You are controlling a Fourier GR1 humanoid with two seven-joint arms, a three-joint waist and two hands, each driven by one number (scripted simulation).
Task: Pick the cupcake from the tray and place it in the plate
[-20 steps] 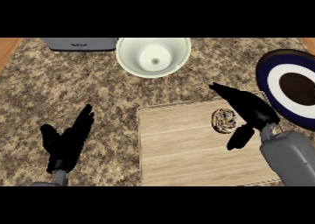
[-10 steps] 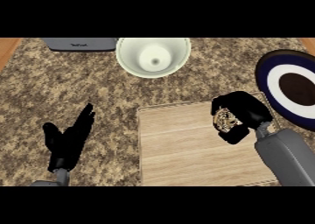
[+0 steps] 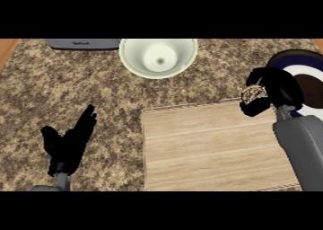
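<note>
Right hand (image 3: 273,87) clenched round small brown cupcake (image 3: 252,93) | off wooden tray (image 3: 211,148) | dark round plate (image 3: 310,85) at 3 o'clock, placing remains

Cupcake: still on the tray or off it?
Off it. The right hand has its fingers curled round the cupcake, held past the tray edge, beside the plate rim, not yet on the plate.

The speckled brown stone tabletop (image 3: 71,94) carries a pale wooden tray (image 3: 211,148) at lower right, a cream bowl (image 3: 157,56) at the top, a grey appliance (image 3: 83,43) beside it, and a dark-rimmed plate (image 3: 313,85) at right.
</note>
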